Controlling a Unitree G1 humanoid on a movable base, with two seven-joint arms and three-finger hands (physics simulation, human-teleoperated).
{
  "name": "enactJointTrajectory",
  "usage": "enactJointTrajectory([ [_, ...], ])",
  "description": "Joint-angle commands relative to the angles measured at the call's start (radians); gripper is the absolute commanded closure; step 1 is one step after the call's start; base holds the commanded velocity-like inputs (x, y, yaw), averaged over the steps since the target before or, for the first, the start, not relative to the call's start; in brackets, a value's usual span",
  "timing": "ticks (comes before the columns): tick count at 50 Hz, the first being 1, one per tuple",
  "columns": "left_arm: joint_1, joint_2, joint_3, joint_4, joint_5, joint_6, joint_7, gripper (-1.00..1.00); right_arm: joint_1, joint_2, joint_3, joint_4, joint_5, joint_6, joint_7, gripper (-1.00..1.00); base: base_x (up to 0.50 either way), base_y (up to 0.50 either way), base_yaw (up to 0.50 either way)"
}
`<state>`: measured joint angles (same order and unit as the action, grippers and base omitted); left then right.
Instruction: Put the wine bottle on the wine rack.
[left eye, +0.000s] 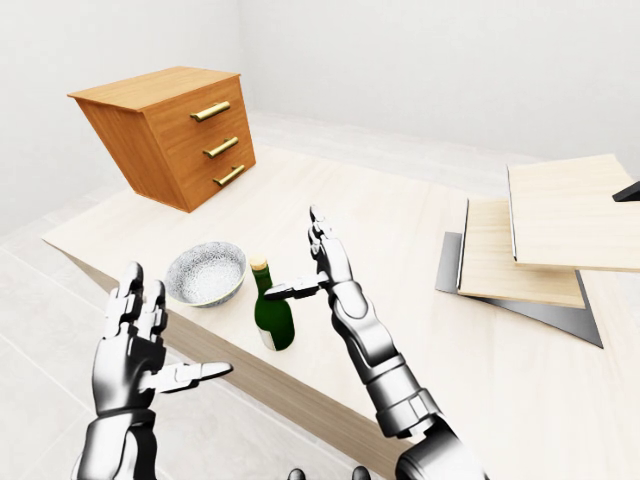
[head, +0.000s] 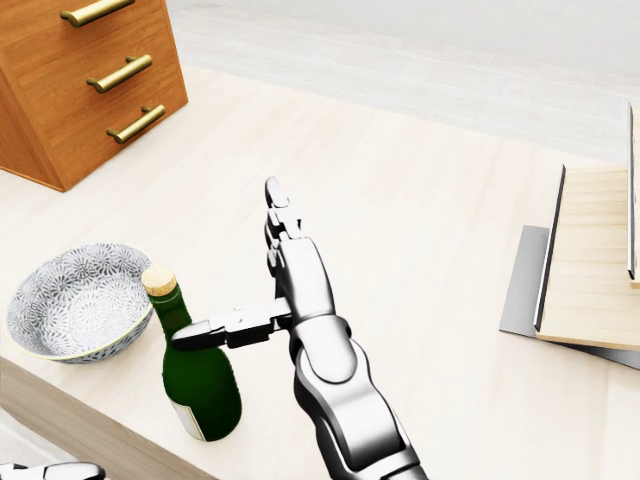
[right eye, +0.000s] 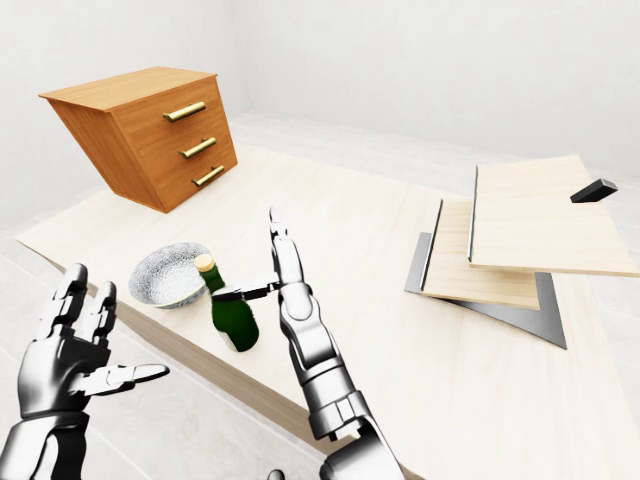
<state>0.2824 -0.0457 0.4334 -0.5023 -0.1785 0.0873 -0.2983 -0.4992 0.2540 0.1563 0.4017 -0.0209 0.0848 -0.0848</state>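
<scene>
A green wine bottle (head: 203, 388) with a cork stands upright close to the table's bottom-left edge in the head view. My right hand (head: 232, 265) is just to its right, open, with the fingers straight and pointing up the view. Its thumb (head: 215, 328) sticks out leftward, and the tip reaches the bottle's neck. Nothing is closed round the bottle. My left hand (left eye: 172, 338) hovers open off the table's edge at the lower left of the left-eye view. The wine rack (left eye: 540, 240), made of tilted pale wooden slabs on a grey base, stands at the right.
A patterned grey bowl (head: 75, 300) sits on the table just left of the bottle. A wooden chest of drawers (head: 85, 75) with brass handles stands tilted at the top left. The pale table (head: 420, 200) stretches between bottle and rack.
</scene>
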Motion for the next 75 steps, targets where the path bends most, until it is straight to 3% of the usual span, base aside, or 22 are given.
enactJointTrajectory([
  [1, -0.001, 0.001, 0.015, 0.005, -0.008, 0.000, -0.007, -1.00, -0.039, 0.021, -0.001, 0.066, 0.000, -0.013, -0.003, -1.00, 0.00, 0.00, 0.00],
  [17, -0.003, -0.001, 0.015, 0.033, -0.005, 0.000, -0.010, -1.00, -0.083, 0.028, -0.014, 0.123, 0.002, -0.038, -0.009, -1.00, 0.00, 0.00, 0.00],
  [27, 0.002, -0.001, 0.016, 0.033, -0.009, 0.000, -0.011, -1.00, -0.101, 0.047, -0.006, 0.135, -0.002, -0.032, -0.011, -1.00, 0.00, 0.00, 0.00],
  [46, 0.006, -0.001, 0.036, 0.041, -0.021, 0.000, -0.023, -1.00, -0.148, 0.082, -0.004, 0.219, -0.003, -0.064, -0.002, -1.00, 0.00, 0.00, 0.00],
  [56, 0.004, -0.001, 0.042, 0.056, -0.023, 0.000, -0.029, -1.00, -0.152, 0.088, -0.006, 0.224, 0.000, -0.063, 0.005, -1.00, 0.00, 0.00, 0.00],
  [57, 0.002, -0.001, 0.042, 0.058, -0.023, 0.000, -0.028, -1.00, -0.152, 0.088, -0.006, 0.225, 0.000, -0.064, 0.005, -0.96, 0.00, 0.00, 0.00],
  [58, 0.002, 0.000, 0.042, 0.059, -0.022, 0.000, -0.028, -1.00, -0.152, 0.088, -0.006, 0.225, 0.000, -0.065, 0.006, -0.70, 0.00, 0.00, 0.00],
  [60, 0.002, 0.000, 0.041, 0.061, -0.022, 0.000, -0.028, -1.00, -0.152, 0.088, -0.006, 0.231, 0.000, -0.071, 0.007, 0.17, 0.00, 0.00, 0.00],
  [62, 0.002, 0.000, 0.042, 0.061, -0.024, 0.000, -0.028, -1.00, -0.152, 0.088, -0.007, 0.229, 0.000, -0.069, 0.007, 0.24, 0.00, 0.00, 0.00],
  [63, 0.002, 0.001, 0.043, 0.060, -0.025, 0.000, -0.027, -1.00, -0.151, 0.087, -0.007, 0.230, -0.001, -0.070, 0.007, 0.36, 0.00, 0.00, 0.00],
  [64, 0.003, 0.001, 0.043, 0.059, -0.025, 0.000, -0.028, -1.00, -0.151, 0.087, -0.007, 0.231, -0.001, -0.071, 0.007, 0.62, 0.00, 0.00, 0.00],
  [66, 0.004, 0.001, 0.043, 0.058, -0.025, 0.000, -0.028, -1.00, -0.150, 0.087, -0.008, 0.232, 0.000, -0.073, 0.008, 0.84, 0.00, 0.00, 0.00],
  [68, 0.003, 0.002, 0.045, 0.059, -0.025, 0.000, -0.028, -1.00, -0.149, 0.087, -0.007, 0.231, -0.001, -0.073, 0.008, 1.00, 0.00, 0.00, 0.00],
  [75, 0.005, 0.000, 0.045, 0.055, -0.026, 0.000, -0.028, -1.00, -0.144, 0.086, -0.006, 0.223, -0.001, -0.070, 0.009, 1.00, 0.00, 0.00, 0.00],
])
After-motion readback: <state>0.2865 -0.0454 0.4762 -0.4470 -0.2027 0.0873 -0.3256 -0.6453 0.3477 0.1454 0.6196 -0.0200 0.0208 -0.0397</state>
